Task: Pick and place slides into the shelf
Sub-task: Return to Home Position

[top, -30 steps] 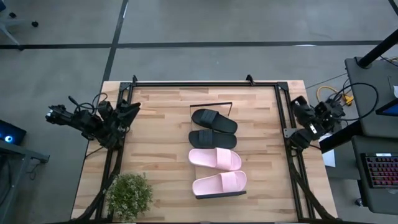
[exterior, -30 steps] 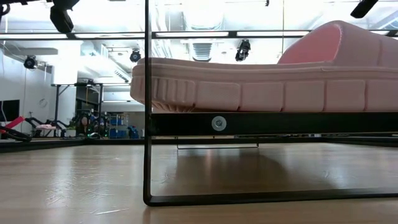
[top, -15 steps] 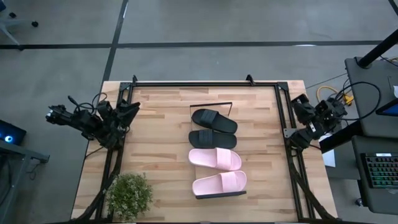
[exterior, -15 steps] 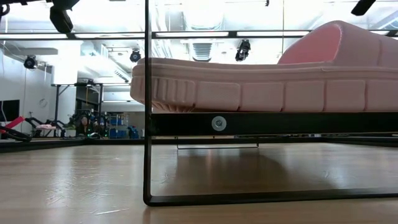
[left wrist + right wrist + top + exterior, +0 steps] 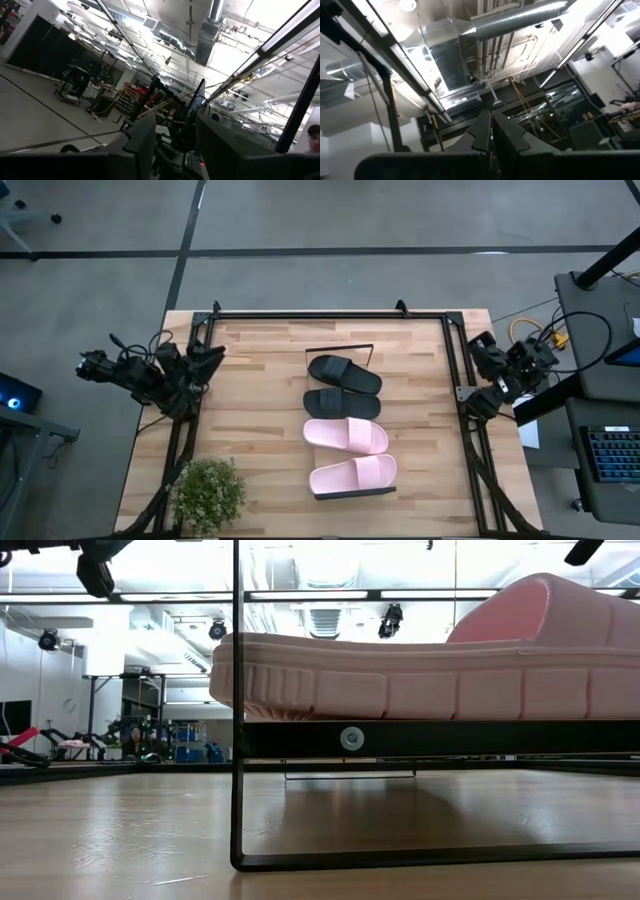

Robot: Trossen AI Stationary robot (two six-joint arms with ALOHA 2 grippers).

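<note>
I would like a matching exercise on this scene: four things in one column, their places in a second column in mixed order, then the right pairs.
1. black slides
2. pink slides
3. plant
4. left arm and right arm

a. corner of the table, on the left arm's side
b. folded at the table's side edges
c. shelf end nearer the plant
d. shelf end farther from the plant

Pairs: 1-d, 2-c, 3-a, 4-b.
</note>
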